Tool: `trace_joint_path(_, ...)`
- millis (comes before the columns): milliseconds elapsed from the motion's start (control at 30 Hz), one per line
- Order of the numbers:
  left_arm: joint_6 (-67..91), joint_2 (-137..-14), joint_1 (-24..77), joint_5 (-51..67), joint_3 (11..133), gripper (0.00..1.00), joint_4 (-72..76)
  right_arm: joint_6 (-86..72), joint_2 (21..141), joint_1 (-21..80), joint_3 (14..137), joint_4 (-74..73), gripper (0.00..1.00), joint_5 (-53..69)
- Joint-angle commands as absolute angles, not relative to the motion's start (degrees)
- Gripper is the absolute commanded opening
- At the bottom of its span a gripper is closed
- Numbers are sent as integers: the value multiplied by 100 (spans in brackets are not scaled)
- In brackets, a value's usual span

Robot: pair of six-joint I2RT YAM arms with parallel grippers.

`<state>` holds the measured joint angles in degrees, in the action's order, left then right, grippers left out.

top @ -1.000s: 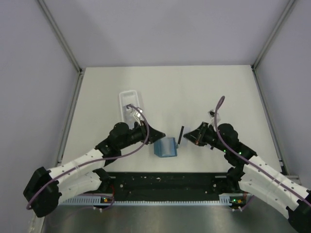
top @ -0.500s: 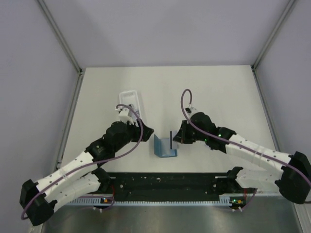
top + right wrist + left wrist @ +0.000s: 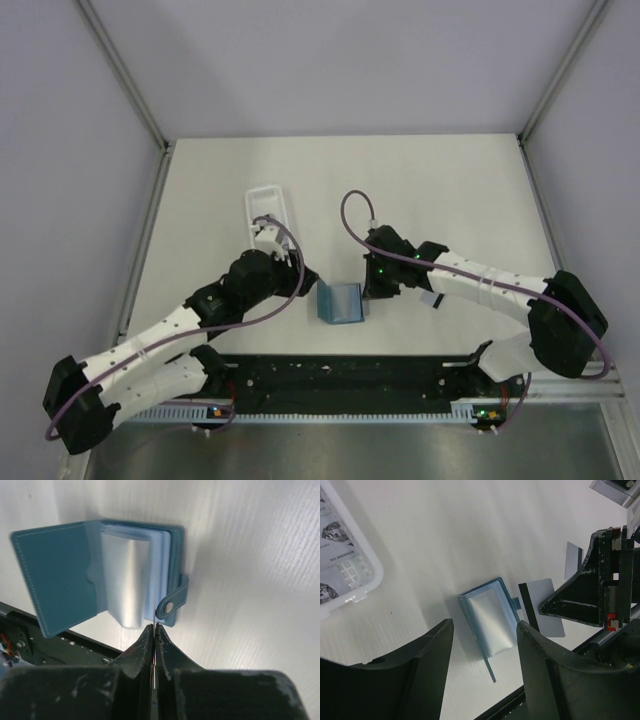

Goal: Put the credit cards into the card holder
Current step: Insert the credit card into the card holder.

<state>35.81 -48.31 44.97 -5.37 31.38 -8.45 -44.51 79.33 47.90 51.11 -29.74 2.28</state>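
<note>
Front-centre of the surface (image 3: 450,190): card holder (image 3: 340,303) lies open. Teal cover is flapped out to one side, pale-blue sleeves face up, snap tab sticks out on the R-arm side. One credit card (image 3: 542,607) is held on edge at the holder's R edge, by the snap tab, dark stripe showing. R wrist cam sees it edge-on, lower edge at the sleeve stack near the tab; I can't tell if it's in a slot. Right pincer (image 3: 154,630) is clamped on that card, fingers pressed together. Second card (image 3: 572,560) lies flat on the surface under the R arm. Left pincer (image 3: 299,283) has fingers spread apart, gripping nothing, hovering just beside the holder's L edge. White tray (image 3: 266,205) sits further back-left, apart from the holder.
</note>
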Motion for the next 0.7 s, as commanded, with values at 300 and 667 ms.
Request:
trace_joint_path(300, 3480, -6081, 5502, -624, 3507, 33, 121, -4491, 8139, 4825, 5001, -3376, 0, -176)
trace_joint_path(667, 3674, -7206, 5599, -159, 3551, 0, 1449, -4526, 8086, 4650, 4597, -2945, 0, -18)
